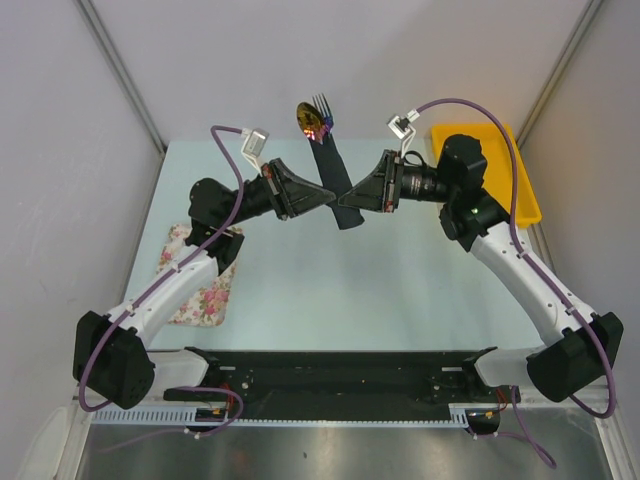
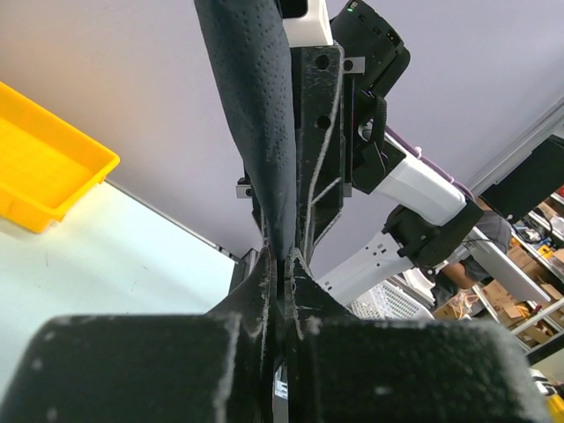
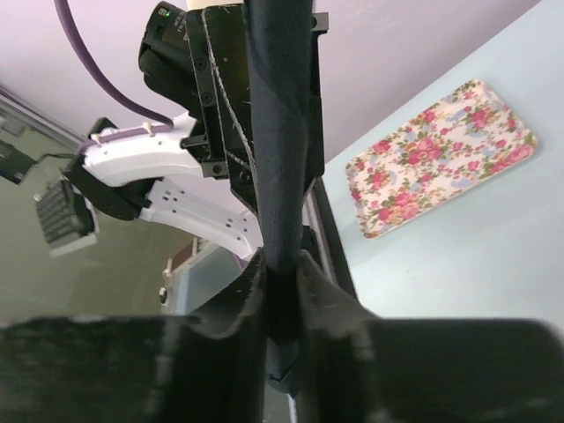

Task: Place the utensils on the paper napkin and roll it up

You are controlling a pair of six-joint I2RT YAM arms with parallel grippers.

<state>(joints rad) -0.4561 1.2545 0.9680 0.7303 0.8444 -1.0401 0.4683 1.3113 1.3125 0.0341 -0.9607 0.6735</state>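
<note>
The black paper napkin [image 1: 335, 180] is rolled into a tube around the utensils, held in the air over the table's far middle. Ends of the utensils [image 1: 314, 117], a gold spoon bowl and blue-purple fork tines, stick out of its far end. My left gripper [image 1: 322, 195] is shut on the roll from the left and my right gripper [image 1: 350, 192] is shut on it from the right, fingertips meeting. The roll shows in the left wrist view [image 2: 260, 115] and in the right wrist view [image 3: 284, 132], clamped between each pair of fingers.
A pink-and-white floral mat [image 1: 195, 275] lies at the left, partly under the left arm; it also shows in the right wrist view [image 3: 436, 159]. A yellow bin [image 1: 515, 180] stands at the far right, also in the left wrist view [image 2: 44, 163].
</note>
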